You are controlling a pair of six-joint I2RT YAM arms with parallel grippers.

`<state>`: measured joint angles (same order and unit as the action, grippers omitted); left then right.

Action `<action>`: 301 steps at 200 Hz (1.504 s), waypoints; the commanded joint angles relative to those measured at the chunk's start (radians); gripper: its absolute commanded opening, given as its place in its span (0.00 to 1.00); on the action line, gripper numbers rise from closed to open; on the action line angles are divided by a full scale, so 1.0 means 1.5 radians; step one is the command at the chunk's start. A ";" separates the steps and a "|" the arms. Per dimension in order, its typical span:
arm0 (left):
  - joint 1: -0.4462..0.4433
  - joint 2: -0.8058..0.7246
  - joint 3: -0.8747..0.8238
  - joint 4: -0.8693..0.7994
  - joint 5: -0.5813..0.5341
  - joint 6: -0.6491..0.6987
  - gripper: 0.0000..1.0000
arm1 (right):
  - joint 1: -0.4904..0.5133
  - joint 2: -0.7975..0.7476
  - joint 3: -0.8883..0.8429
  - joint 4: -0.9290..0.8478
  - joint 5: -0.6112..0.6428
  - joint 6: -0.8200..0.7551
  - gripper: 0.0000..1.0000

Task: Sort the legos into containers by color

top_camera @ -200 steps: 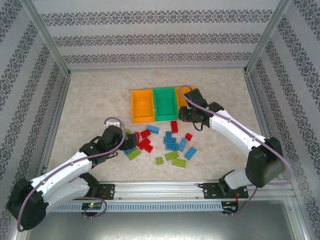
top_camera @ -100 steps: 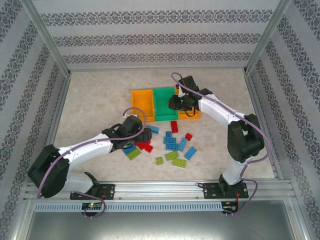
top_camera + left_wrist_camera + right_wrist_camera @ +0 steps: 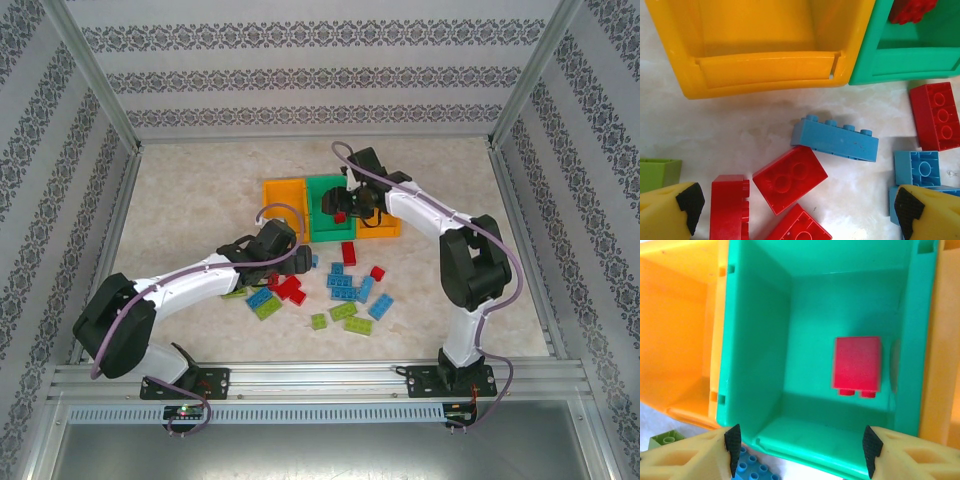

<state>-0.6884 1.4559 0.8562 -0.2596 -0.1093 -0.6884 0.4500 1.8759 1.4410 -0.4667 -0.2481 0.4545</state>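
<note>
Right gripper (image 3: 801, 449), jaws apart, above green bin (image 3: 755, 340); left gripper (image 3: 797, 207), spread wide, over red brick (image 3: 790, 177) near it. Brick is probably light, rigid, slick: pinch flat sides.

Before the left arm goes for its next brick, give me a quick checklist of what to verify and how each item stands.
1. The left hand is open: ok.
2. A red studded plastic brick lies below it, within its opening: ok.
3. Room around that brick: not ok; neighbouring red bricks and a long blue brick crowd it.
4. The right hand is open, holding nothing: ok.
5. A small red brick sits inside the green plastic middle bin: ok.
6. Space above that bin: not ok; the right hand is over it.
</note>
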 commanded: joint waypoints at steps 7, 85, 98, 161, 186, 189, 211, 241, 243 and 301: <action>-0.009 -0.008 0.011 -0.036 -0.039 0.014 0.99 | 0.032 -0.091 -0.054 -0.030 0.052 -0.046 0.68; -0.009 -0.026 0.015 -0.054 -0.084 0.027 0.99 | 0.069 -0.105 -0.188 -0.057 0.125 -0.003 0.62; -0.009 -0.025 0.015 -0.057 -0.085 0.026 0.99 | 0.073 -0.090 -0.188 -0.048 0.119 0.000 0.62; -0.009 -0.033 0.013 -0.066 -0.091 0.021 0.99 | 0.082 -0.029 -0.179 -0.033 0.131 0.008 0.59; -0.009 -0.034 0.014 -0.067 -0.094 0.023 0.99 | 0.082 -0.016 -0.178 -0.039 0.161 0.009 0.56; -0.009 -0.034 0.013 -0.066 -0.093 0.024 0.99 | 0.081 -0.015 -0.178 -0.039 0.162 0.009 0.56; -0.009 -0.030 0.014 -0.064 -0.088 0.024 0.99 | 0.080 -0.003 -0.173 -0.040 0.168 0.005 0.54; -0.009 -0.025 0.015 -0.062 -0.085 0.022 0.99 | 0.082 -0.006 -0.176 -0.038 0.169 0.004 0.43; -0.009 -0.025 0.015 -0.061 -0.085 0.022 0.99 | 0.083 -0.007 -0.177 -0.038 0.169 0.004 0.42; -0.009 -0.011 0.019 -0.055 -0.075 0.022 0.99 | 0.092 -0.094 -0.205 -0.040 0.169 -0.007 0.25</action>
<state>-0.6884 1.4296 0.8566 -0.3302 -0.2199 -0.6624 0.5743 1.8256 1.1503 -0.5220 -0.0036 0.4610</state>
